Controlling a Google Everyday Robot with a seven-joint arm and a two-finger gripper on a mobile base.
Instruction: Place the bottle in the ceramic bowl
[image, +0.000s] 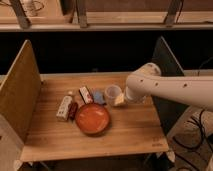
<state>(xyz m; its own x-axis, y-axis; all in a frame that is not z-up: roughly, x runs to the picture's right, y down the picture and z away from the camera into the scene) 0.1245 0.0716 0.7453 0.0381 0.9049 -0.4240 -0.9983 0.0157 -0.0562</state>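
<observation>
The white oblong bottle lies on the wooden table, left of the orange-red ceramic bowl. The bowl sits at the table's middle front and looks empty. My white arm reaches in from the right. The gripper hangs well above the table to the upper right of the bowl, beside the plastic cup, well away from the bottle.
A dark red item lies between the bottle and the bowl. A red-and-white packet, a blue item and a translucent plastic cup lie behind the bowl. Upright panels stand at the table's left and right sides.
</observation>
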